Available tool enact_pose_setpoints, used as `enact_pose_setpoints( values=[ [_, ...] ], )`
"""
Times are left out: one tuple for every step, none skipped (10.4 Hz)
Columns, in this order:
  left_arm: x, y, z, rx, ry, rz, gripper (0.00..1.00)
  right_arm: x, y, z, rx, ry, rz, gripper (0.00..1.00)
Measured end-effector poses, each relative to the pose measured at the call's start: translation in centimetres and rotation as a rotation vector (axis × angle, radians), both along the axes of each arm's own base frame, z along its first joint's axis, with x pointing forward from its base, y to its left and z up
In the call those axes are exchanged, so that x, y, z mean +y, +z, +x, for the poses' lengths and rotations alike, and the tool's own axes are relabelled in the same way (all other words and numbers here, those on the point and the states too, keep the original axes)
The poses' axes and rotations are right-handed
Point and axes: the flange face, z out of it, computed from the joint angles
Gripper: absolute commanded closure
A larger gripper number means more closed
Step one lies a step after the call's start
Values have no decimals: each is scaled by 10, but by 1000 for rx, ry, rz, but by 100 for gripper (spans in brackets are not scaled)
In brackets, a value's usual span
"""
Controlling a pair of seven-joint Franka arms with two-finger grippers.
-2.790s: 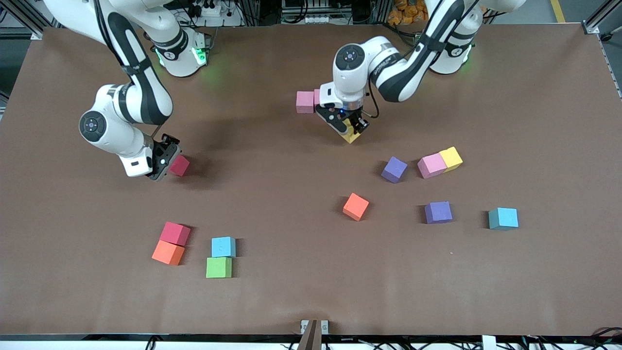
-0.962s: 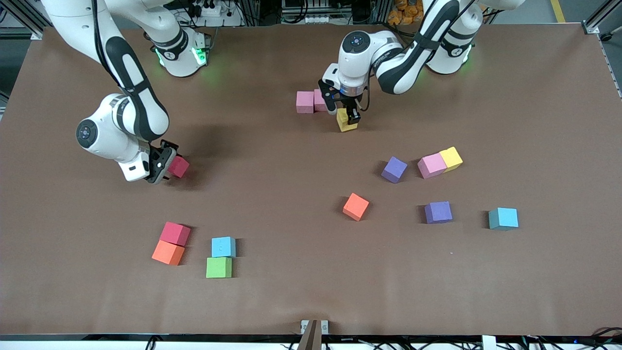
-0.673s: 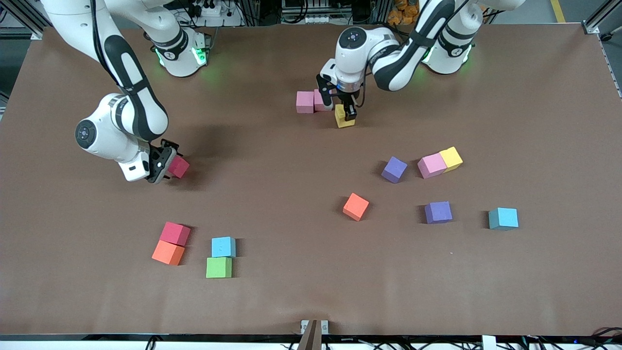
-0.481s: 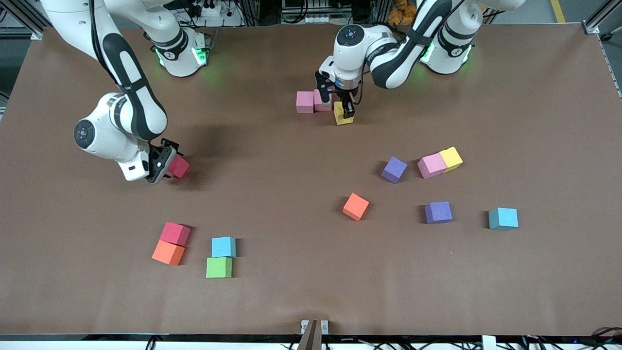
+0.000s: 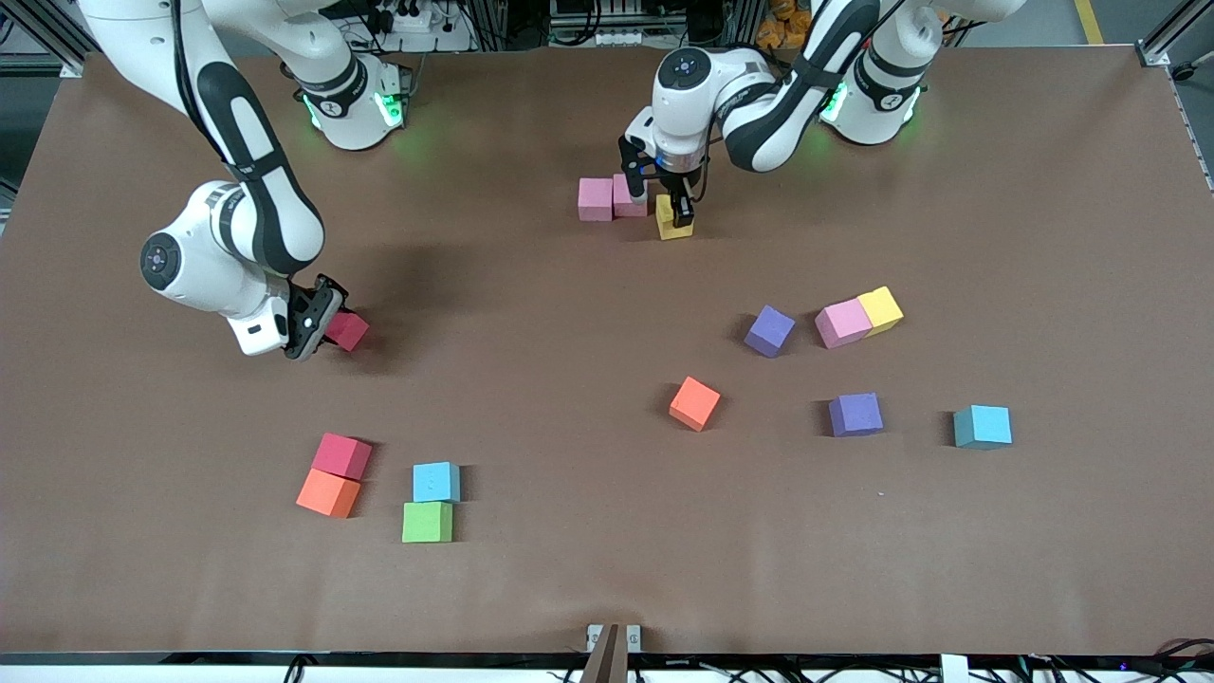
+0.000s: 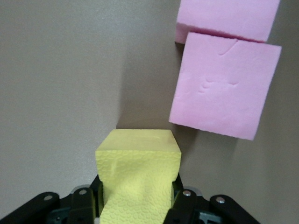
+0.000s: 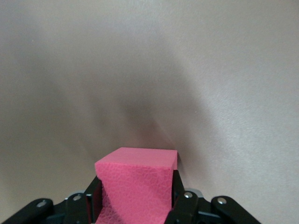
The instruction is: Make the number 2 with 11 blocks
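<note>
My left gripper [image 5: 671, 211] is shut on a yellow block [image 5: 674, 221], low over the table beside two pink blocks [image 5: 596, 199] [image 5: 626, 194] that lie in a row. In the left wrist view the yellow block [image 6: 138, 168] is pinched between the jaws, and the nearer pink block [image 6: 224, 86] lies just off its corner. Toward the right arm's end, my right gripper [image 5: 325, 328] is closing on a red block [image 5: 348, 331] at table level. The right wrist view shows that red block [image 7: 138, 184] between the jaws. A number 2 is not in view.
Loose blocks lie nearer the front camera: purple [image 5: 769, 330], pink [image 5: 842, 323], yellow [image 5: 881, 308], orange [image 5: 694, 403], purple [image 5: 855, 415] and light blue [image 5: 983, 426]. Toward the right arm's end sit red [image 5: 342, 456], orange [image 5: 328, 493], light blue [image 5: 436, 482] and green [image 5: 427, 522].
The left gripper carried the yellow block closer to the pink pair and lower. The right gripper's jaws began closing onto the red block.
</note>
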Motion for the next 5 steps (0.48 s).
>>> enact_pose_setpoints(
  values=[
    [-1,-1,-3,2,-12,1,71,2,5,6,0,5,9,80],
    [-2,-1,-6,4,-21,1,71,6,13,13,5,10,23,80],
    [-2,-1,-8,4,-27,1,71,9,22,21,8,8,35,80],
    [-4,0,-9,5,-33,0,71,14,30,28,14,-3,44,80],
    [-5,0,-11,5,-38,-1,71,19,38,33,24,-22,52,80]
  ],
)
